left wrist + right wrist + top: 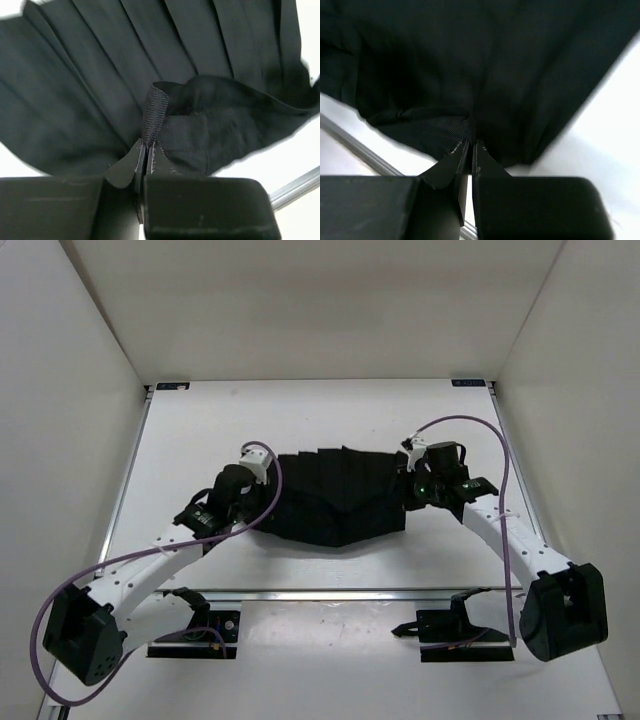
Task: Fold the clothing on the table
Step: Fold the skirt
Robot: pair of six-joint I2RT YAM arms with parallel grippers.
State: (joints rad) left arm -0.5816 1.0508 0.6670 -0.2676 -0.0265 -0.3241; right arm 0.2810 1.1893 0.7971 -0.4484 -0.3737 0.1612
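The clothing, a black pleated skirt, lies on the white table between the two arms. My left gripper is shut on the skirt's left edge; in the left wrist view its tips pinch a ribbed fold of the skirt, with pleats fanning out beyond. My right gripper is shut on the skirt's right edge; in the right wrist view its tips clamp the black cloth, which hangs lifted above the table.
A metal rail runs along the table's front edge, also showing as a rail in the left wrist view. White walls enclose the table on the left, right and back. Purple cables loop from both arms.
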